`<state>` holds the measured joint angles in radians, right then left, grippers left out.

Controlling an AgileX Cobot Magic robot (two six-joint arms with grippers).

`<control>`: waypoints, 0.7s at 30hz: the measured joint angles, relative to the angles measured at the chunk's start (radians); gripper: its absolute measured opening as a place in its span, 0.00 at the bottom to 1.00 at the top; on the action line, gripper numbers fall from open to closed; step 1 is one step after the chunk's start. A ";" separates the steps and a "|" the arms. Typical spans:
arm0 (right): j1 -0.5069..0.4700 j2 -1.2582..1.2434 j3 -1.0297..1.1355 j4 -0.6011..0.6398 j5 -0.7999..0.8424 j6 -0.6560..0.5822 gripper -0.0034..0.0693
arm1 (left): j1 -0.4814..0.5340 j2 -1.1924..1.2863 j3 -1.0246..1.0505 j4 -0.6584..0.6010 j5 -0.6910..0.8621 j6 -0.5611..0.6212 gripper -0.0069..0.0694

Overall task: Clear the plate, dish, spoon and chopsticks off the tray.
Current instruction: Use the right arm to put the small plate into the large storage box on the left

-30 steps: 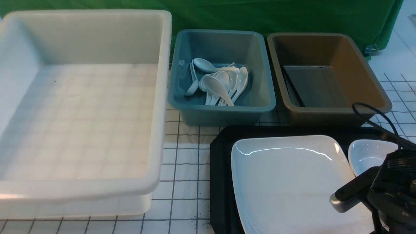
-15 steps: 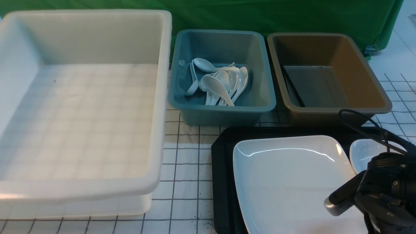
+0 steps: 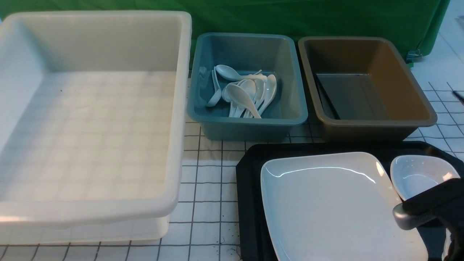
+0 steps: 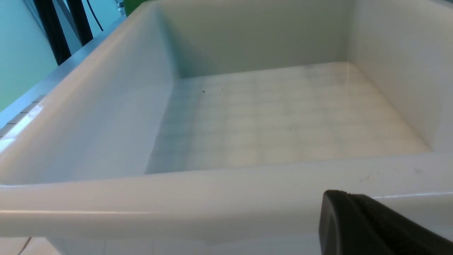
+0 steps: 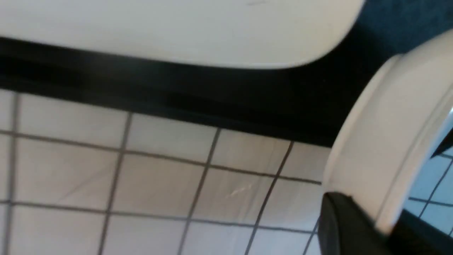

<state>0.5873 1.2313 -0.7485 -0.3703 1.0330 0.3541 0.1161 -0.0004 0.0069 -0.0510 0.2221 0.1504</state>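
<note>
The large white plate [image 3: 333, 203] lies on the black tray [image 3: 248, 203]; its corner [image 5: 177, 28] also shows in the right wrist view. A small white dish [image 3: 422, 174] sits at the tray's far right. My right gripper [image 5: 365, 202] is shut on the rim of a white dish [image 5: 385, 141]; I cannot tell whether it is that same dish. In the front view only the right arm [image 3: 431, 204] shows. My left gripper [image 4: 339, 198] is shut and empty before the white bin's wall. Spoons [image 3: 243, 92] lie in the blue bin, thin black chopsticks [image 3: 327, 99] in the brown bin.
A big white bin [image 3: 90, 119] fills the left side. The blue bin [image 3: 246, 123] and the brown bin [image 3: 362, 125] stand side by side behind the tray. A white gridded cloth [image 3: 206, 188] covers the table between the white bin and the tray.
My right gripper has gone from wide open to shut on the dish rim. The right arm has drawn back toward the lower right, uncovering the small dish. Tray and plate shifted slightly right.
</note>
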 joint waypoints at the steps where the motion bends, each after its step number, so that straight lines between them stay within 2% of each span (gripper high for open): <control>1: 0.000 -0.027 -0.020 0.012 0.017 -0.009 0.17 | 0.000 0.000 0.000 0.000 0.000 0.000 0.12; 8: 0.000 -0.154 -0.285 0.138 0.015 -0.130 0.17 | 0.000 0.000 0.000 0.000 0.000 0.000 0.12; 13: 0.010 -0.061 -0.511 0.496 -0.188 -0.476 0.17 | 0.000 0.000 0.000 0.000 0.000 0.000 0.12; 14: 0.013 -0.054 -0.527 0.512 -0.194 -0.510 0.17 | 0.000 0.000 0.000 0.000 0.000 0.000 0.12; 15: 0.034 0.008 -0.585 0.612 -0.240 -0.632 0.17 | 0.000 0.000 0.000 0.000 0.000 0.000 0.12; 16: 0.056 0.049 -0.619 0.671 -0.257 -0.701 0.17 | 0.000 0.000 0.000 0.000 0.000 0.000 0.12; 17: 0.080 0.114 -0.675 0.716 -0.275 -0.797 0.17 | 0.000 0.000 0.000 0.000 0.000 0.000 0.12; 18: 0.091 0.137 -0.694 0.730 -0.278 -0.825 0.17 | 0.000 0.000 0.000 0.000 0.000 0.000 0.12; 20: 0.171 0.322 -0.840 0.779 -0.295 -0.989 0.17 | 0.000 0.000 0.000 0.000 0.000 0.000 0.12; 21: 0.185 0.360 -0.884 0.782 -0.297 -1.026 0.17 | 0.000 0.000 0.000 0.000 0.000 0.000 0.12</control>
<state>0.7724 1.5915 -1.6325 0.4115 0.7364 -0.6718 0.1161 -0.0004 0.0069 -0.0510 0.2221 0.1504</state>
